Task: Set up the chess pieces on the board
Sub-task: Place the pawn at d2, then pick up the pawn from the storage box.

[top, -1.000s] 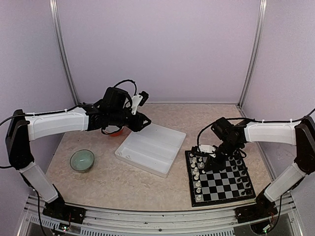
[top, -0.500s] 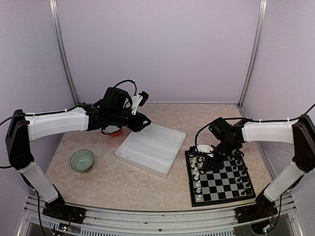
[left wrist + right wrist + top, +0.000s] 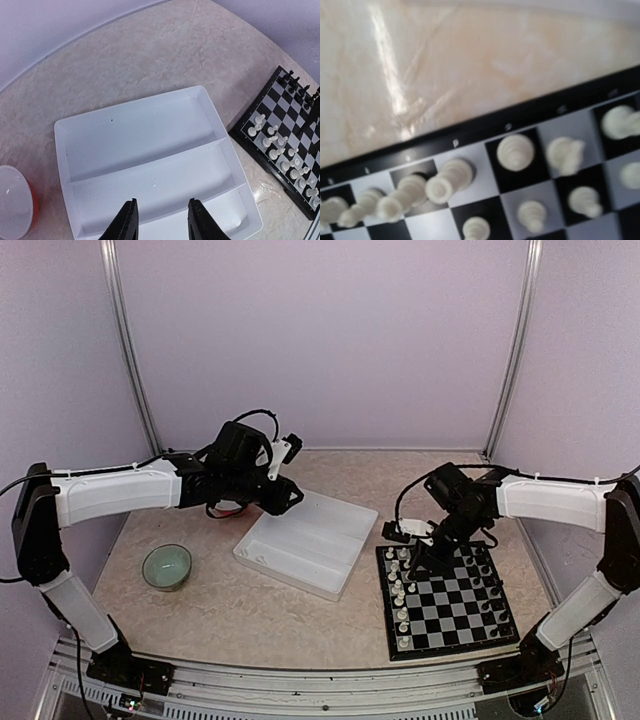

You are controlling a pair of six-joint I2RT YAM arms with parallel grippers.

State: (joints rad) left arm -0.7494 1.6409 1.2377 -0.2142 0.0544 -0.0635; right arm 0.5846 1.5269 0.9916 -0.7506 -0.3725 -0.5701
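Top external: right claw (image 3: 424, 558) over white pieces (image 3: 401, 590).

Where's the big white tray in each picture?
Top external: white tray in the middle, left of the board.
Left wrist: tray fills the centre, board at right.
Right wrist: tray's edge along the top.
Shared landmark: the board, seen in all three.

The black-and-grey checkered chessboard (image 3: 480, 131) runs off the right wrist view's edges, its cream chess pieces (image 3: 515, 151) too blurred to tell apart by kind. From above, the right gripper (image 3: 420, 555) masks the board's far-left squares, its jaws unreadable. Far left of the board, a red-and-white round object (image 3: 15, 200) is cropped.
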